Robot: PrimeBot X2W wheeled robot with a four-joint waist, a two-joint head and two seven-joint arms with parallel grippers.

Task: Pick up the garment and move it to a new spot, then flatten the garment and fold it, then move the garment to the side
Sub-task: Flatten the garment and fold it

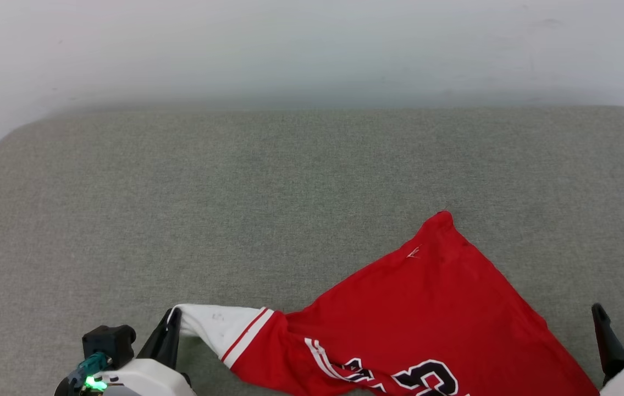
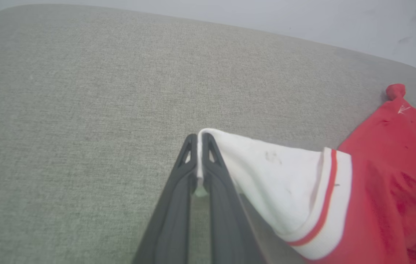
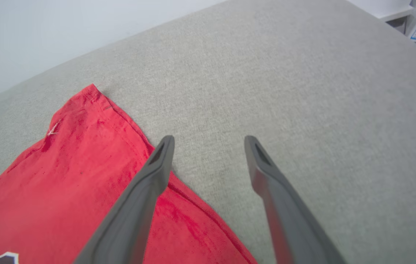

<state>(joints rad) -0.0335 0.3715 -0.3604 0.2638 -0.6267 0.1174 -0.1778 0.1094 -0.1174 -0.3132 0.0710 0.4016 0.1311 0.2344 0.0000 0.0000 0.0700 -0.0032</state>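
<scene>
Head view, garment (image 1: 427, 308) on grey cushion (image 1: 235, 209), pale wall (image 1: 290, 49) behind

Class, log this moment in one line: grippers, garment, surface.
left gripper: jaws shut on white sleeve | right gripper: jaws open, empty, beside hem | garment: lying partly spread, lettering up | surface: grey cushion

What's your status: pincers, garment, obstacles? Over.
Left pincer shut on the garment, white sleeve. Right pincer open, beside its red edge. Most of it lies on the grey cushion. No obstacle seen.
</scene>
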